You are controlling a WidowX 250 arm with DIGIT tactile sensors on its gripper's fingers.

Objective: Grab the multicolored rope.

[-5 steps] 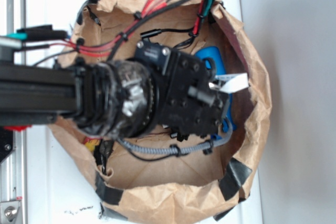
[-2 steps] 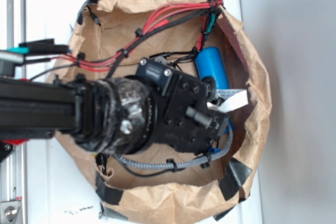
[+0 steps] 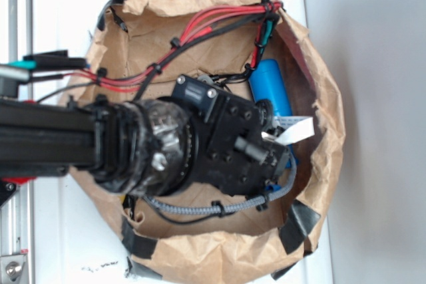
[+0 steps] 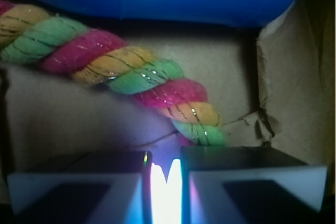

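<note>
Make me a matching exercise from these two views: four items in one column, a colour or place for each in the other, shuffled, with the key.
Items:
1. multicolored rope
2. blue bottle
3. paper bag
4. braided cable

Descriptions:
A. brown, wraps round everything
B. solid blue, lies along the top of the wrist view
C. grey-black, loops under the arm in the exterior view
D. twisted red, yellow and green, runs diagonally across the wrist view

Pairs: 1-D, 2-B, 3-A, 4-C
</note>
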